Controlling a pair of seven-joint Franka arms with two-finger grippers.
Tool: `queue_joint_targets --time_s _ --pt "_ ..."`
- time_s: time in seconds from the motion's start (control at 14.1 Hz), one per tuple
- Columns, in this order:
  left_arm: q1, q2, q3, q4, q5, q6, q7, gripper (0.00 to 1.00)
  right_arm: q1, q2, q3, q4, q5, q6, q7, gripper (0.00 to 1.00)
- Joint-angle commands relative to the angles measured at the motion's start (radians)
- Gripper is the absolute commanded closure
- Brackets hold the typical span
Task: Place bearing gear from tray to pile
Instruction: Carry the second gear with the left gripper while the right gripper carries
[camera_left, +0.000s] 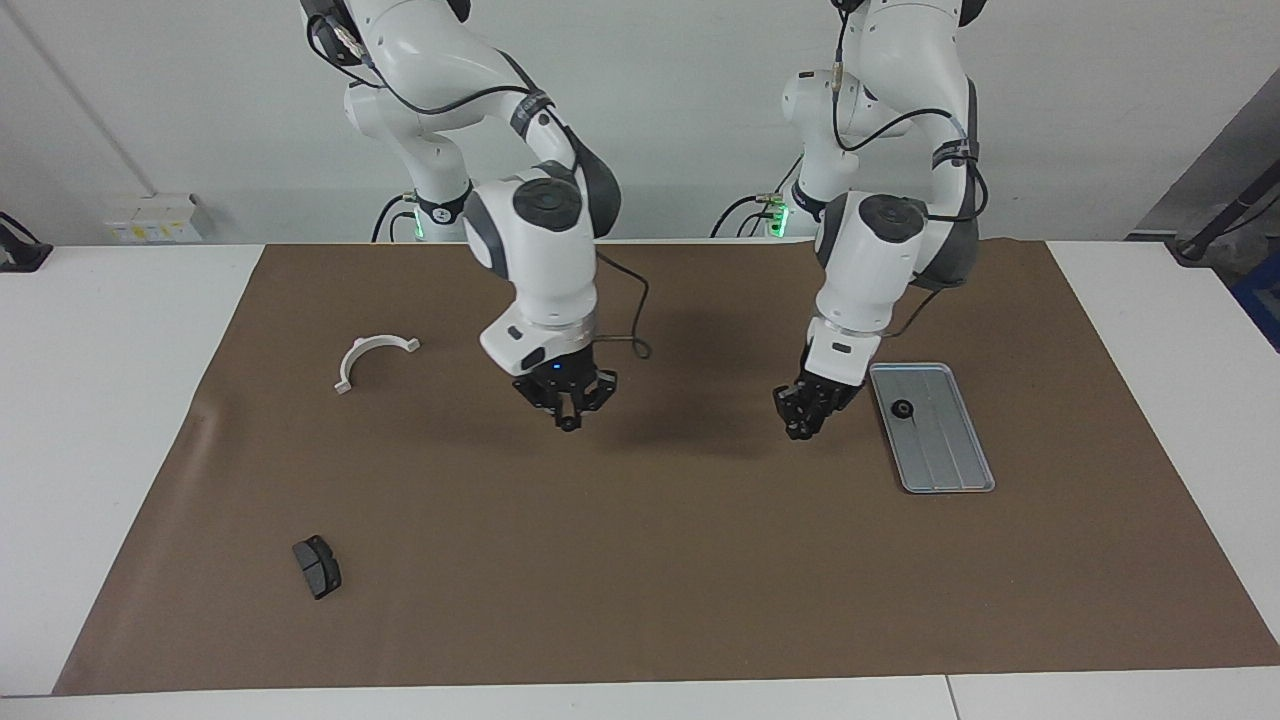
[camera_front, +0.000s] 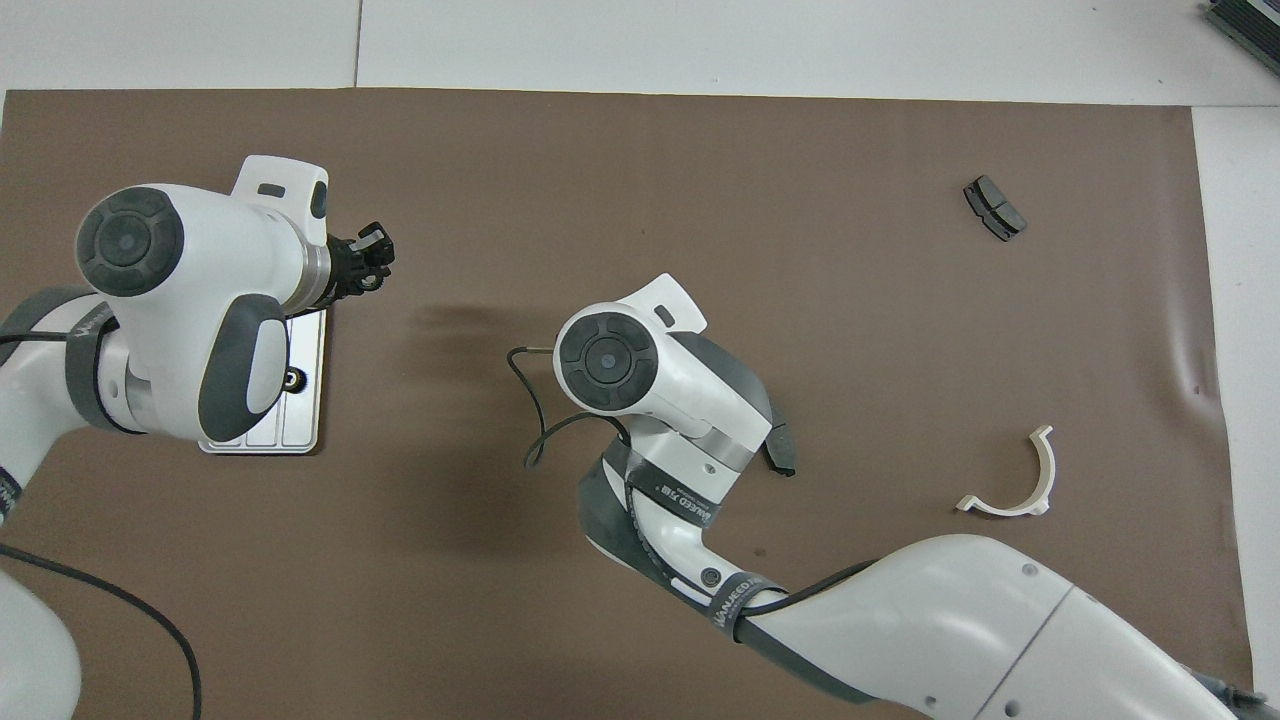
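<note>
On white table (camera_left: 120, 330), brown mat (camera_left: 650, 560).

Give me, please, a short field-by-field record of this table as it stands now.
tray: on the brown mat, toward the left arm's end
bearing gear: small, black, lying in the tray
left gripper: over the mat, just beside the tray
right gripper: partly open, mid-table, over one brake pad
second brake pad: farthest from the robots, toward the right arm's end
white half-ring bracket: lying apart from both pads
</note>
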Motion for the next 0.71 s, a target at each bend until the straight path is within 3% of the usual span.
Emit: queue_joint_targets --time_s 0.0,0.21,0.35,0.64 --pt "-0.1 0.065 0.017 0.058 0.012 -0.023 0.026 1.0 -0.004 -0.046 -0.139 -0.088 0.095 0.02 -0.254 1.0" --pt "-0.197 0.168 0.017 0.178 0.008 -0.04 0.021 1.0 -0.004 -0.071 -0.284 -0.203 0.19 0.113 -0.5 1.0" --pt "-0.242 0.204 0.019 0.201 0.011 -0.06 0.021 1.0 -0.004 -0.067 -0.35 -0.274 0.208 0.21 -0.616 1.0" --pt "-0.291 0.228 0.017 0.2 0.008 -0.094 0.023 1.0 -0.02 -0.028 -0.396 -0.312 0.211 0.31 -0.683 1.0"
